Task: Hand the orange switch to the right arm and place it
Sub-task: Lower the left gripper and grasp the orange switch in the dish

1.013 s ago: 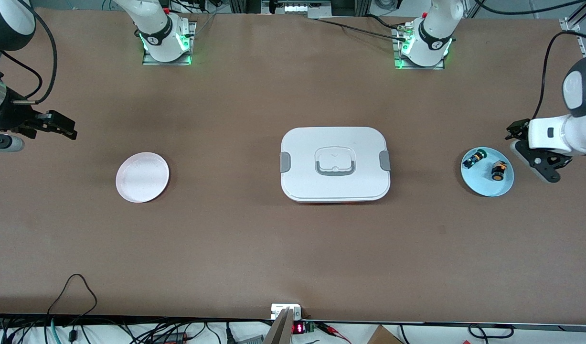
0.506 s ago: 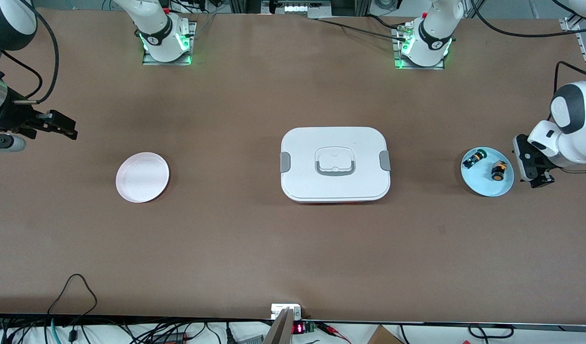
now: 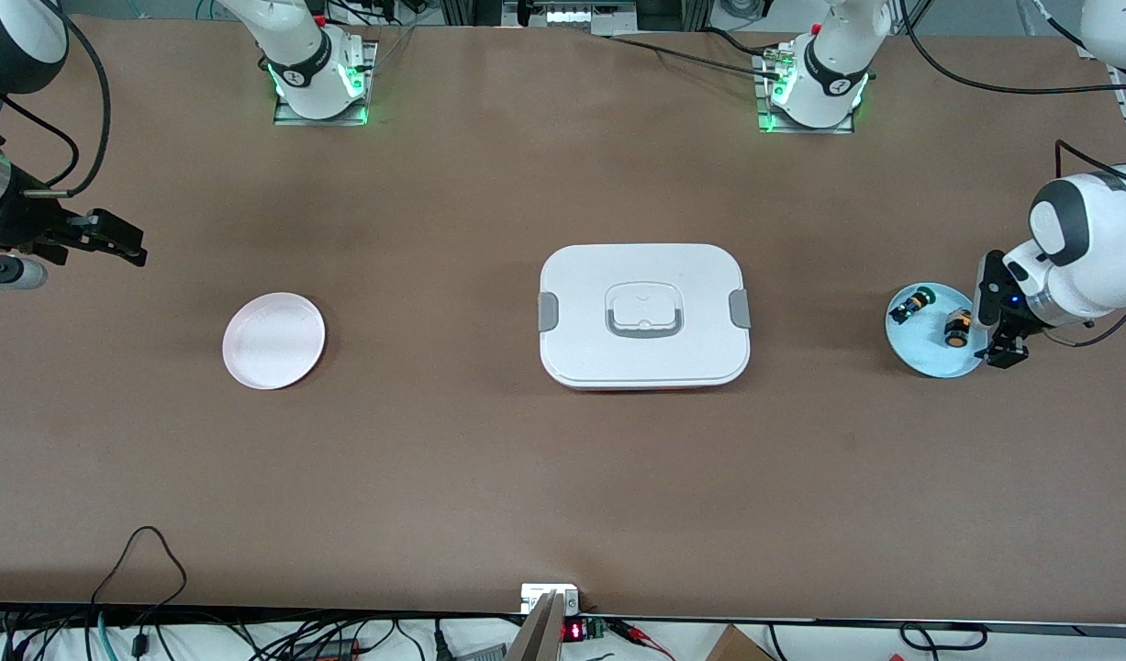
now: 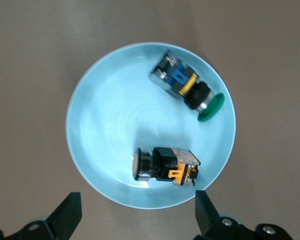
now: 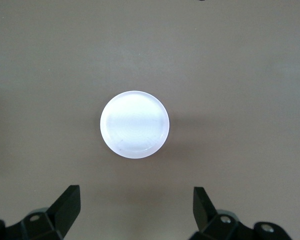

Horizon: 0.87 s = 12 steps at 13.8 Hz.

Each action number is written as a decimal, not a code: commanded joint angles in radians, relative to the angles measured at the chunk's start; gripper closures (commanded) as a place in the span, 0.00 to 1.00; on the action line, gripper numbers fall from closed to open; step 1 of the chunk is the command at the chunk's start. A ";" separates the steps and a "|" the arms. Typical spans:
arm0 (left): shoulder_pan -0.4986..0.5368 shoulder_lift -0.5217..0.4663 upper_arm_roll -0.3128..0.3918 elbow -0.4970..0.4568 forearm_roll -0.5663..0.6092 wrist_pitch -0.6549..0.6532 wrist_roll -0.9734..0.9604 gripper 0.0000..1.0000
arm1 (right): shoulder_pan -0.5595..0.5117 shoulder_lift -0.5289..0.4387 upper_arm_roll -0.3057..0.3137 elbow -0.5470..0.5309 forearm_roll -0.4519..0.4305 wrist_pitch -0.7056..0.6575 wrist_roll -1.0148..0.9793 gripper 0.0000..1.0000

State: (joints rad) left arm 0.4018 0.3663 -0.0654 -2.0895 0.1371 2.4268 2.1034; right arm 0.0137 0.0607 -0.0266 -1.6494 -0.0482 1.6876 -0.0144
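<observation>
The left gripper (image 3: 1001, 344) has swung in from the table's edge over the last second and now hangs over the rim of the round pale-blue plate (image 3: 920, 360), on the side toward the left arm's end of the table. A second ago it stood clear of the plate, turned sideways. Its fingers (image 4: 67, 215) are spread wide, empty, and in the left wrist view they straddle the plate's edge just short of the orange switch (image 4: 162, 164). I judge the reach is nearly done, with the descent and grasp still to come.

That small black push-button switch with the round orange cap (image 3: 958, 328) lies on its side on the blue plate, close to the rim next to the gripper. A similar black switch with a green cap (image 3: 911, 302) lies on the same plate, apart from it and farther from the gripper — two switches in all.

The right gripper (image 3: 113, 240) waits over bare table, well apart from the blue plate at the right arm's end, fingers (image 5: 66, 202) wide and empty, looking down on the round white plate (image 3: 273, 341). Two plates, then, and one white rectangular lidded box with grey latches (image 3: 643, 317) between them.
</observation>
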 commanded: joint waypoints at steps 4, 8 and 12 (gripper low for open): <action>0.061 0.059 -0.013 -0.015 -0.149 0.077 0.317 0.00 | -0.001 0.005 0.007 0.022 -0.002 -0.022 0.016 0.00; 0.061 0.085 -0.013 -0.014 -0.195 0.098 0.360 0.00 | 0.000 0.007 0.007 0.022 -0.002 -0.020 0.016 0.00; 0.061 0.094 -0.016 -0.014 -0.197 0.100 0.360 0.00 | 0.002 0.008 0.007 0.022 -0.002 -0.020 0.016 0.00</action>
State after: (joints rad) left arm 0.4536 0.4550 -0.0725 -2.1016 -0.0253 2.5139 2.4215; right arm 0.0152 0.0607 -0.0262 -1.6492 -0.0481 1.6859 -0.0114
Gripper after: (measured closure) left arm 0.000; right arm 0.000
